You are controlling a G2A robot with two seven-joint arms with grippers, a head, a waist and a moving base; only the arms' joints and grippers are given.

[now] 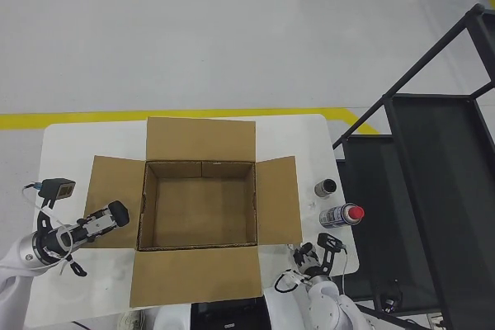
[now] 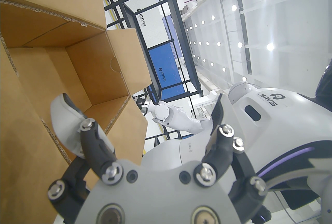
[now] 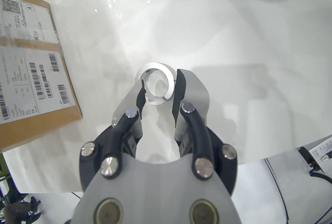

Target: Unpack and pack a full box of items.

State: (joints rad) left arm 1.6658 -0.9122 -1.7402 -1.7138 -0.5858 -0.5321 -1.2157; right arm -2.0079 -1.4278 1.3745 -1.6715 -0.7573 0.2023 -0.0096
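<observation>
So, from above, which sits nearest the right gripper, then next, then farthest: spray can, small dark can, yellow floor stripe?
1. Spray can, standing on the table just beyond the right gripper.
2. Small dark can, upright, past the spray can.
3. Yellow floor stripe, beyond the table's far edge.

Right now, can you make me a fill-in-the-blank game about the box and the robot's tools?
1. Inside, the cardboard box is ___.
2. The metal ring sits between the fingers of the ___ tool.
3. The spray can standing beside the box has a ___ cap.
4. The left tool is open and holds ___.

Missing words: empty, right, red, nothing.
</observation>
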